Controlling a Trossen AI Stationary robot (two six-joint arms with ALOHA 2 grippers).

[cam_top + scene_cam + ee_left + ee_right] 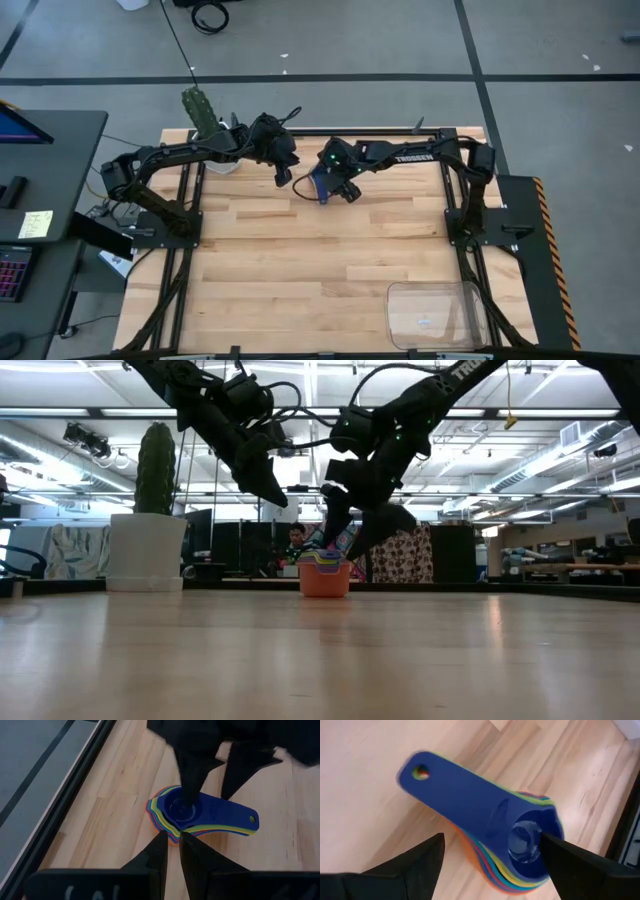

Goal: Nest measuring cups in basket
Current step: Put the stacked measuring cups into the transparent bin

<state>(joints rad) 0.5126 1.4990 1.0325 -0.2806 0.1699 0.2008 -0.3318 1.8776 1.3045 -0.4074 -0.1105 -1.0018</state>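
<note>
The measuring cups (316,182) stand nested in one stack at the far middle of the table. The dark blue cup (485,815) is on top and the orange cup (325,580) at the bottom rests on the wood. My right gripper (491,837) is open and slants down over the stack, one finger on each side of it. My left gripper (172,835) hangs slightly open just left of the stack and above it, with nothing between its fingers. The basket (437,315), a clear tub, sits at the near right corner. My right gripper has one fingertip (555,847) right beside the rim of the blue cup's bowl (527,840); the other finger (420,862) stands off beside the handles. I cannot tell whether either finger touches the stack.
A white pot with a green cactus (203,115) stands at the far left corner, behind my left arm. Bare wood (300,270) stretches from the stack to the table's near edge and the basket.
</note>
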